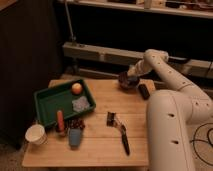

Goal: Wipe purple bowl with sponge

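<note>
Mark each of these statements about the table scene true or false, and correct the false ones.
1. The gripper is at the purple bowl on the table's far edge. True.
2. The orange fruit lies in the purple bowl. False: it lies in the green tray.
3. The brush lies on the table, outside the tray. True.
4. The white cup stands inside the green tray. False: it stands on the table's near left corner, outside the tray.
5. The jaws are wide open. False: they are shut.
</note>
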Controlling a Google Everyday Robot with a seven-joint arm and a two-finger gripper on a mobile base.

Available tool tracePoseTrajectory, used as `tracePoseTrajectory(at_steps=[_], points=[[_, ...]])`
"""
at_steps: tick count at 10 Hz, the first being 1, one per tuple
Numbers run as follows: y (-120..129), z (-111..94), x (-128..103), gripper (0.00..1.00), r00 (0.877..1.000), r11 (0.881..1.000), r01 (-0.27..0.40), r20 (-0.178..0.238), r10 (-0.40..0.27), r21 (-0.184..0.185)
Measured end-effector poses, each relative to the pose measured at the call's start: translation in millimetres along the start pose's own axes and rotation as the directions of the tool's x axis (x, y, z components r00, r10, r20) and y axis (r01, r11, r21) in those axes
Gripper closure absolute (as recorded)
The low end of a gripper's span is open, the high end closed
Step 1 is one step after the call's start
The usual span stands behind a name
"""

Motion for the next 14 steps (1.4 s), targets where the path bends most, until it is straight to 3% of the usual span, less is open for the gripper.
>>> tracePoseTrajectory(at_steps=[3, 6, 10, 14], points=[[19.9, 2.4, 3.7, 1.0, 0.999, 0.999, 0.031, -0.01, -0.031, -0.043], [31.4, 2.2, 21.5, 1.0, 0.998, 0.996, 0.05, -0.036, -0.053, -0.069], [23.1, -1.2, 34.4, 1.0, 0.997, 0.997, 0.054, -0.058, -0.058, -0.057], [-1.4, -6.4, 26.7, 1.0, 0.998, 1.0, 0.029, -0.05, -0.03, -0.01]])
